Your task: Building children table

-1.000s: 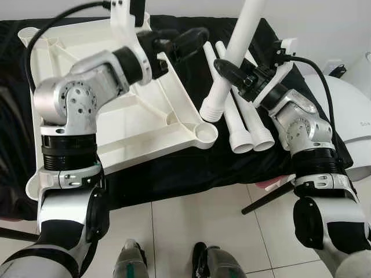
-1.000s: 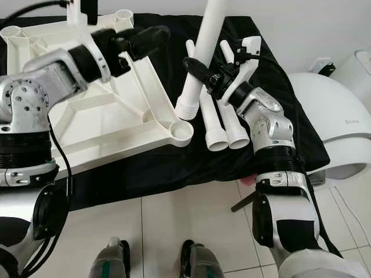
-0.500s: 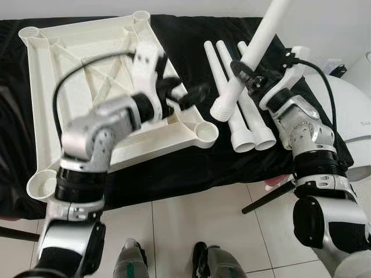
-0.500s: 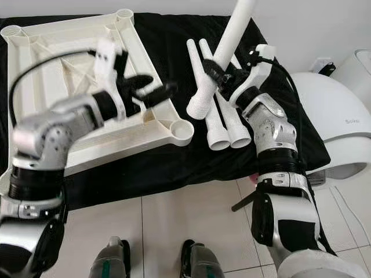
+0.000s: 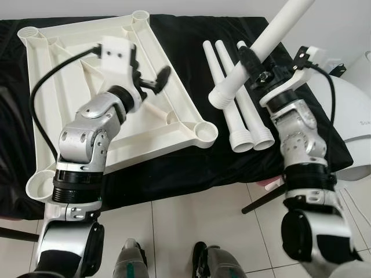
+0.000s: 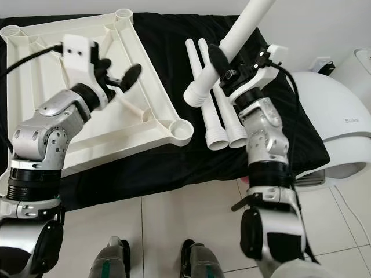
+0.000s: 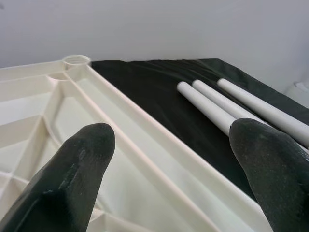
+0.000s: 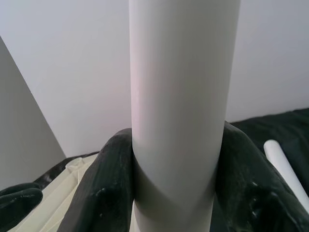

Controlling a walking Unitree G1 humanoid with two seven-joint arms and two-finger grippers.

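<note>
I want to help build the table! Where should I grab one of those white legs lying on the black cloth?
Take a leg around the middle of its smooth shaft, coming down from above. It lies flat on the cloth beside two others, so pinching across it from the top probably works best. The flared end near the front is wider and harder to close on. The right gripper holds its leg mid-shaft too.

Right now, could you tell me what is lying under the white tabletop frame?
A black cloth lies under the upside-down tabletop frame and also under three loose table legs beside it. Whatever the cloth rests on is covered. The right gripper holds a fourth leg above them.
</note>
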